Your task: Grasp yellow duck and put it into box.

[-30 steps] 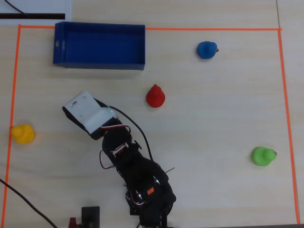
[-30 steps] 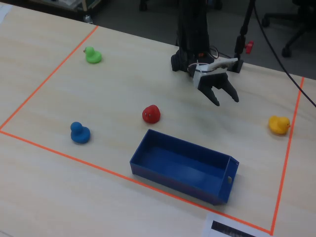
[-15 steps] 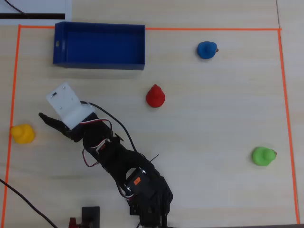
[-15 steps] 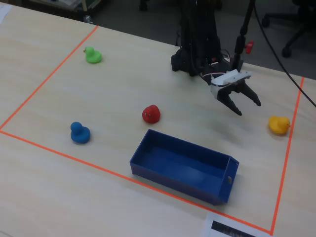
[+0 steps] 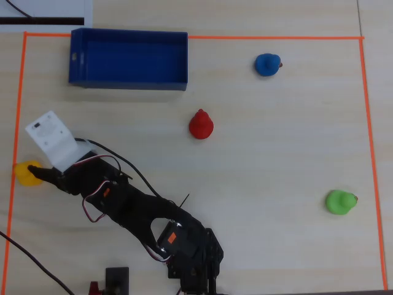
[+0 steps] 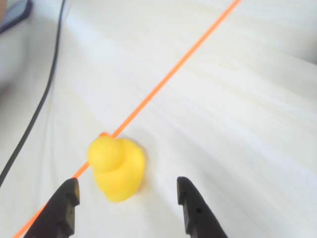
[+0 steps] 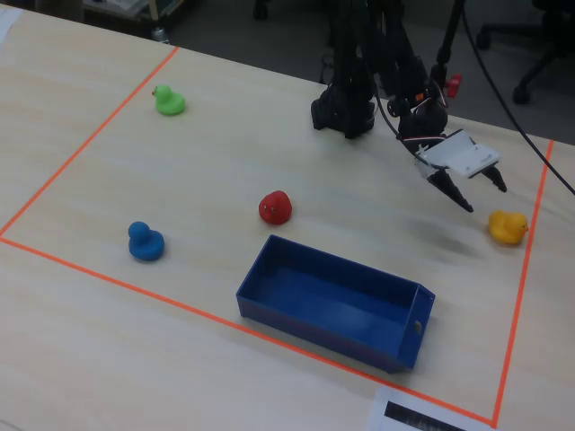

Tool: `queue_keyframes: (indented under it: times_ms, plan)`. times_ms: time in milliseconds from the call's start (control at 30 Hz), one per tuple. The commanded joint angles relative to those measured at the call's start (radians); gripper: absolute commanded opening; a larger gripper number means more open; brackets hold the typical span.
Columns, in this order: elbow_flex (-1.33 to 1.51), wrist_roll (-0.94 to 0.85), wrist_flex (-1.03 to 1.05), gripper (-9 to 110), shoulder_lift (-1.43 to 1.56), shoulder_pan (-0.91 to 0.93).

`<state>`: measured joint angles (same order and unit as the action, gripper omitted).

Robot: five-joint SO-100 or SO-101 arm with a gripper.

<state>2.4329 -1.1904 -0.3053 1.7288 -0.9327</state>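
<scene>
A pale wood-grain desk (image 5: 276,153) carries an orange tape line (image 5: 367,123) that marks out a large rectangle, with the arm's dark base at the near edge in the overhead view. The end effector (image 5: 37,174) reaches to the left side of that view and hangs just beside the yellow duck (image 5: 24,173), its dark fingers spread wide apart and holding nothing. In the wrist view the yellow duck (image 6: 117,167) sits on the desk between and just beyond the two open fingertips (image 6: 188,191), right next to the tape line (image 6: 173,74). In the fixed view the end effector (image 7: 474,192) hovers above the desk, close to the yellow duck (image 7: 508,226) but apart from it. The box (image 5: 73,58), dark blue and empty, lies at the far left of the overhead view. A red duck (image 5: 201,125) stands near the middle, a blue duck (image 5: 267,64) far right, and a green duck (image 5: 339,202) near right.
</scene>
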Motion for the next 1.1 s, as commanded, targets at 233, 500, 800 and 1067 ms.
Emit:
queue_keyframes:
  times_ms: [233,500,800,1067]
  plan:
    - [0.089,-0.249,-0.514,27,-0.057,-0.058]
    - [0.075,-0.299,-0.669,28,-0.192,-0.137]
    - [-0.092,-0.296,-0.655,27,-0.356,-0.078]
    - [-0.12,-0.273,-0.658,27,-0.431,-0.104]
